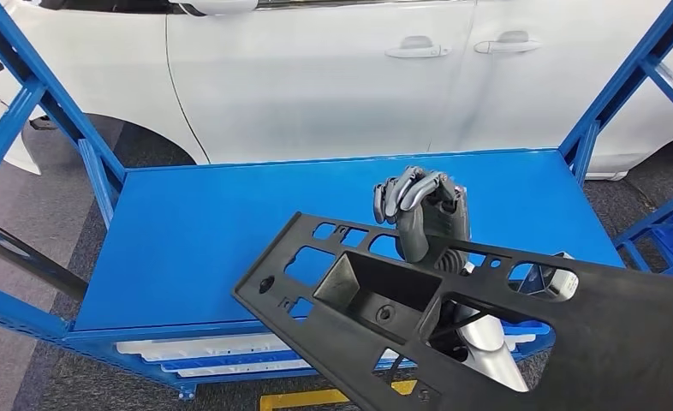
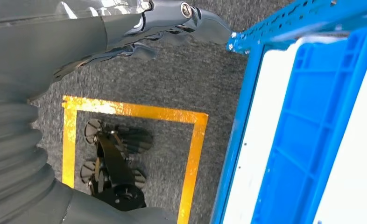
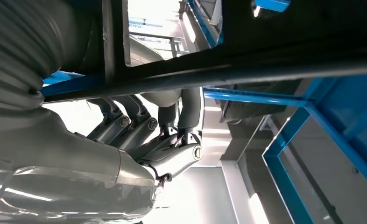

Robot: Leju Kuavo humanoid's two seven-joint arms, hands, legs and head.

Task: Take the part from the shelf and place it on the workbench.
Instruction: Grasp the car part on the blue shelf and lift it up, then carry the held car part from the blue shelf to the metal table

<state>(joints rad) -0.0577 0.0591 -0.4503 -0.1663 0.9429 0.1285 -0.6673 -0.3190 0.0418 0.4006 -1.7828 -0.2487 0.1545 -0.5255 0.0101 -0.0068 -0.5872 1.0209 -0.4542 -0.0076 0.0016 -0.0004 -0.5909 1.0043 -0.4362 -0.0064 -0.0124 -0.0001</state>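
The long black plastic part (image 1: 453, 317), a flat panel with many cut-outs and a deep rectangular pocket, hangs tilted over the near right edge of the blue counter (image 1: 205, 231), its left end lower and reaching toward the counter's middle, its right end running out of the head view at the near right. The right hand (image 1: 423, 218) rises through the part from below: the silver forearm passes under the panel and the hand stands up at its far edge, above the counter surface. Its fingers (image 1: 406, 190) are curled over at the top, bent toward the near side, with the panel's far rim lying against the palm side of the hand. In the right wrist view the fingers (image 3: 139, 123) hook up around a dark bar of the part (image 3: 247, 70), so the right hand is grasping the part from underneath.

The left hand (image 2: 139, 32) hangs low beside the blue frame (image 2: 284, 23), over grey floor with a yellow marked square (image 2: 191, 154); its fingers (image 2: 195, 21) lie loosely bent and hold nothing.

A white car (image 1: 333, 77) stands beyond the far side of the counter.
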